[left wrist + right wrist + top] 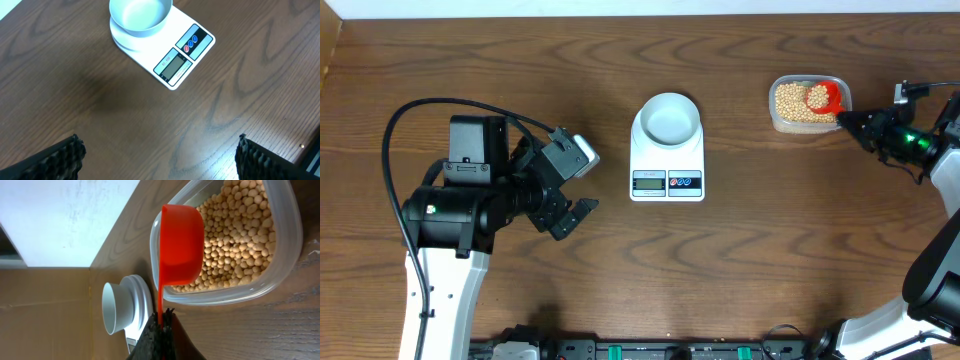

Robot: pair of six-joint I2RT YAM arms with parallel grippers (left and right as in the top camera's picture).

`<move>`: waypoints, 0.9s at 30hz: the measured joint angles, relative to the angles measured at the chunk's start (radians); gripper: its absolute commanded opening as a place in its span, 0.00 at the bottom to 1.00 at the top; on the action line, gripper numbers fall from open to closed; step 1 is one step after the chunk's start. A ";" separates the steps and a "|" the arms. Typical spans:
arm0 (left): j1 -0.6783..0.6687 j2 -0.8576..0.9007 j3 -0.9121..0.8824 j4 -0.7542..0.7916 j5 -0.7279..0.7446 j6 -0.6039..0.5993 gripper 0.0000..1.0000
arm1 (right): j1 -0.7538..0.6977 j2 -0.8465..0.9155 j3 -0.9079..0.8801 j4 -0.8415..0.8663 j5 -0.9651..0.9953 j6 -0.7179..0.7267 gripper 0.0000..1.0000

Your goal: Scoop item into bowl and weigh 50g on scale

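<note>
Dark wood-grain tabletop, with a pale strip beyond its far edge. The scale sits mid-table with the bowl on its platform. LCD and three round buttons, one red and two blue, face the near edge. Small print on the front panel, too small to read in any view. No other labels legible.

The tub is far right, close to the far edge and well apart from the scale. Most of the beans are inside it. The red scoop has its cup in the tub at the right end. It's loaded.

Right claw is pressed together, pinching the scoop handle just outside the tub rim. The wrist view shows the handle running straight into the fingertips.

Left claw is spread wide and holds nothing. It sits left of the scale, with bare wood between them. From its wrist view, pads sit at both lower corners with the scale ahead.

Open tabletop lies between scale and tub, and along the near side.
</note>
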 measured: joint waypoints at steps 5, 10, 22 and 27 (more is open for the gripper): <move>0.000 0.000 0.000 0.000 0.000 0.000 0.98 | 0.000 0.000 0.000 0.000 -0.008 0.000 0.01; 0.000 0.000 0.000 0.000 0.000 0.000 0.98 | 0.000 0.000 0.000 0.000 -0.018 0.000 0.01; 0.000 0.000 0.000 0.000 0.000 0.000 0.98 | 0.000 0.000 0.000 0.000 -0.022 0.000 0.01; 0.000 0.000 0.000 0.000 0.000 0.000 0.98 | 0.000 0.000 0.000 0.000 -0.016 0.000 0.01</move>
